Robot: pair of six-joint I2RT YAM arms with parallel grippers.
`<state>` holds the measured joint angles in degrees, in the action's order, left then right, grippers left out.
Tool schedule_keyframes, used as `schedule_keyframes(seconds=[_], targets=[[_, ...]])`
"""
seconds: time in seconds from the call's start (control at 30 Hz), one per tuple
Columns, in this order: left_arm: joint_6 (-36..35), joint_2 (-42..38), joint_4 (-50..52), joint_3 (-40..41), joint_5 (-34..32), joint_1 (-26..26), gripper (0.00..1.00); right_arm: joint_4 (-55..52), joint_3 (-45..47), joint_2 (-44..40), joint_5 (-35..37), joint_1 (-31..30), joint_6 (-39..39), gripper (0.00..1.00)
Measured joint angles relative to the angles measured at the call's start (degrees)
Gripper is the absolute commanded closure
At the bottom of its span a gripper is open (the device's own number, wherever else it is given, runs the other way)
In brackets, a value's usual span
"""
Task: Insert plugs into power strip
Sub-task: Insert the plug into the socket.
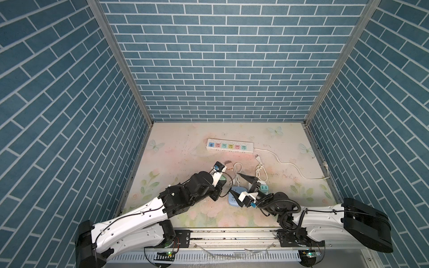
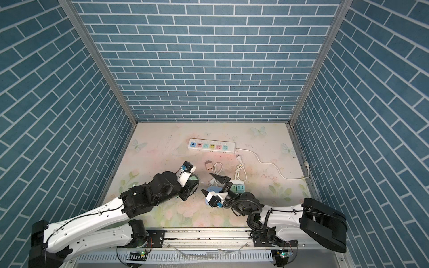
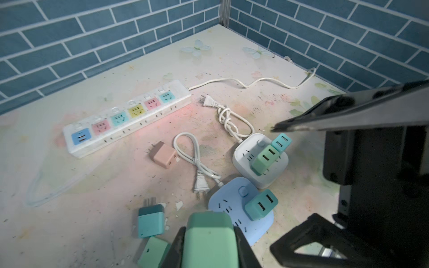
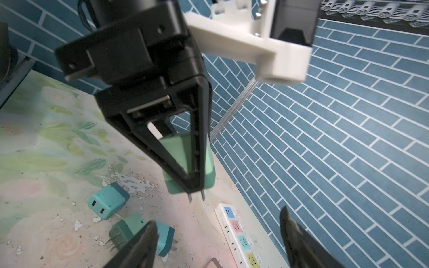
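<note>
**Green plug gripped, strip lies up-frame**

The left claw [image 3: 209, 228] is pinching a mint-green cube-shaped plastic plug [image 3: 210, 241]. Its 2 metal prongs [image 4: 190, 198] point forward, clear of the floral tabletop [image 1: 176, 143]. The right claw [image 1: 234, 182] stands spread and empty close beside it. The long white power strip [image 1: 229, 146], with 6 coloured panels, lies above both claws in both top views, well apart, its long axis running left to right. I judge the plug must travel to the blue socket cube, then tip prongs-down over a socket.
</note>
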<state>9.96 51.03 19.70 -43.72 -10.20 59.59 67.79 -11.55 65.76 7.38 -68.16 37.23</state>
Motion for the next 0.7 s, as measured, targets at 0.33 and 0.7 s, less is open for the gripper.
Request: schedule_keyframes(seconds=[0.33,0.7], targets=[[-13.25,-4.83,7.98,0.48,-5.31,0.0,1.0,-11.78,-1.68,-9.25,20.61,2.01,-5.55,0.01],[-24.74,-4.57,9.73,4.55,0.7,0.0,1.0,-28.83,-6.91,-17.44,36.96,19.19,-26.38,0.01]])
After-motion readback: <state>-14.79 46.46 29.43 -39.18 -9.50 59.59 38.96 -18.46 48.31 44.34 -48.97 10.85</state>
